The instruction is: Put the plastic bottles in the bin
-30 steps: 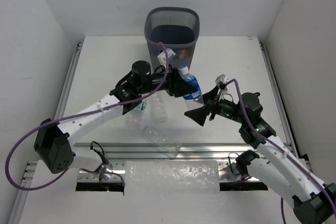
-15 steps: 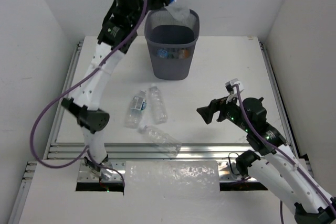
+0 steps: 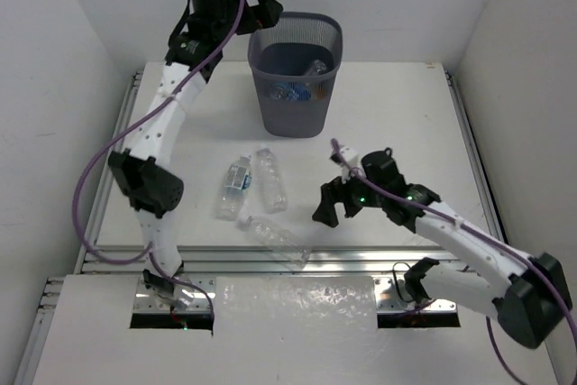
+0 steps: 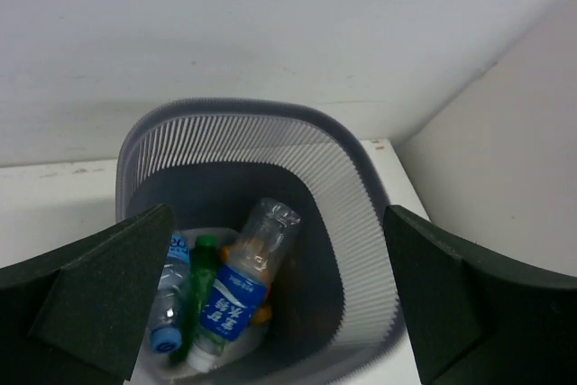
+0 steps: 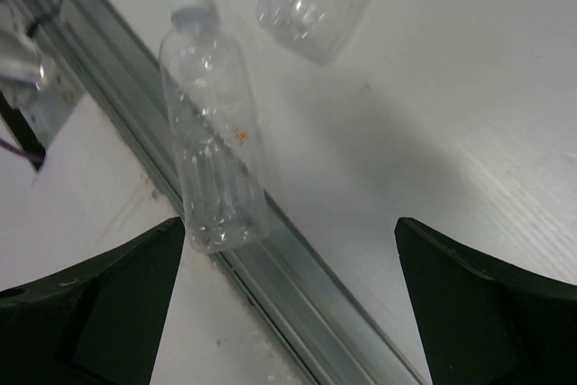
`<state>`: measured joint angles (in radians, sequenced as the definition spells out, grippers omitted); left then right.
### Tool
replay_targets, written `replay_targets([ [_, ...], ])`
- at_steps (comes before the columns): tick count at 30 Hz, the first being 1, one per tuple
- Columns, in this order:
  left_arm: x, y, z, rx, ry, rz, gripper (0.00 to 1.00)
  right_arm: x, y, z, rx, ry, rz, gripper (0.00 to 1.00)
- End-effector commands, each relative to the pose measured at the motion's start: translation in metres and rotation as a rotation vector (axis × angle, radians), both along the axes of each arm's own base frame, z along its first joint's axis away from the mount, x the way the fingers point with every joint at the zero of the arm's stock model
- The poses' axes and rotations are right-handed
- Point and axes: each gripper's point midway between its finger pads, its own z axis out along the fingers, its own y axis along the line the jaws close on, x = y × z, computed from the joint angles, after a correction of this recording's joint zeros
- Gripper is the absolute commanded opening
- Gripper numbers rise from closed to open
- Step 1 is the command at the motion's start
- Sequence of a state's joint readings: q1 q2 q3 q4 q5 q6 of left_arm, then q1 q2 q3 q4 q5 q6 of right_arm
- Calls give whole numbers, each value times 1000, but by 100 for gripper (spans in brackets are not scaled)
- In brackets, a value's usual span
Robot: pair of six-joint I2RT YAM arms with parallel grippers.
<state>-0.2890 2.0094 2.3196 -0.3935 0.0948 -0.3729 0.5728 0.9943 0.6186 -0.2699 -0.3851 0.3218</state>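
Note:
The dark mesh bin stands at the back of the table. My left gripper hangs open over its left rim with nothing between its fingers. Inside the bin lie a blue-labelled clear bottle, a green bottle and a blue-capped bottle, with a bit of orange under them. Three bottles lie on the table: a blue-labelled one, a clear one and a clear one by the front rail. My right gripper is open, just right of them, beside the clear bottle.
Aluminium rails run along the table's front edge, and one passes right under my right gripper. White walls close in the back and both sides. A purple cable loops beside the left arm.
My left arm lifted the blue-labelled bottle up over the bin and opened; the bottle now lies in the bin. My right gripper moved left and down toward the bottles on the table.

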Motion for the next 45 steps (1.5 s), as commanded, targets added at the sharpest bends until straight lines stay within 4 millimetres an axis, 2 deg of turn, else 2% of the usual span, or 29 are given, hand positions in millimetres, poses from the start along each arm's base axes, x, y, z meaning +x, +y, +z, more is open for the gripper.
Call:
replay_targets([
  [1,-102,33,143,-73,-300,26,100,-10,34,-5,-55,-43,147,98],
  [2,-105,39,117,-54,-236,50,100,-11,37,-11,-80,-43,154,97],
  [3,-140,55,138,-75,-278,84,100,-18,45,-16,-105,-46,174,97],
  [4,-142,60,104,-54,-203,111,100,-19,49,-23,-127,-31,174,96],
  [5,-155,66,98,-55,-192,122,100,-21,53,-27,-140,-34,183,96],
  [6,-189,82,112,-81,-231,152,100,-29,62,-28,-142,-40,219,96],
  [7,-191,83,71,-66,-151,157,100,-31,68,-30,-148,-44,228,96],
  [8,-221,96,78,-90,-182,179,100,-40,75,-40,-173,-23,267,96],
  [9,-223,97,38,-85,-102,192,100,-37,81,-41,-193,-42,263,96],
  [10,-232,101,26,-86,-92,195,100,-38,85,-46,-218,-47,272,97],
  [11,-253,107,29,-97,-123,194,100,-40,88,-61,-262,-32,288,97],
  [12,-256,108,3,-77,-79,194,100,-43,97,-62,-271,-52,316,99],
  [14,-272,114,-11,-49,-61,195,100,-47,103,-79,-303,-57,340,99],
  [16,-280,118,-41,10,9,197,100,-41,107,-88,-320,-93,337,99],
  [17,-288,122,-43,21,4,202,100,-38,107,-98,-354,-107,324,99],
  [19,-296,125,-71,53,65,200,100,-37,109,-102,-374,-119,331,88],
  [20,-305,124,-72,46,57,186,100,-42,111,-102,-369,-116,351,74],
  [22,-313,119,-98,51,110,149,100,-44,113,-94,-340,-142,346,43],
  [24,-327,106,-116,36,143,56,100,-49,107,-85,-312,-157,332,34],
  [25,-337,93,-119,18,149,-27,100,-49,106,-57,-233,-190,299,32],
  [27,-345,78,-132,-7,178,-117,100,-56,95,-40,-157,-203,263,30],
  [28,-358,62,-131,-34,170,-228,100,-58,93,-5,-54,-258,246,30],
  [30,-367,43,-126,-83,132,-355,100,-61,84,16,23,-277,215,30],
  [31,-375,35,-120,-112,101,-421,100,-62,81,38,87,-309,202,30],
  [32,-391,22,-114,-141,83,-547,100,-62,81,50,116,-325,193,29],
  [34,-399,10,-100,-208,16,-643,100,-66,81,68,177,-340,201,29],
  [35,-410,4,-96,-221,0,-722,100,-69,83,89,241,-369,207,29],
  [39,-420,-5,-71,-273,-112,-844,100,-84,96,138,394,-421,301,29],
  [45,-403,-25,-73,-276,-95,-864,97,-101,114,188,530,-475,422,30],
])
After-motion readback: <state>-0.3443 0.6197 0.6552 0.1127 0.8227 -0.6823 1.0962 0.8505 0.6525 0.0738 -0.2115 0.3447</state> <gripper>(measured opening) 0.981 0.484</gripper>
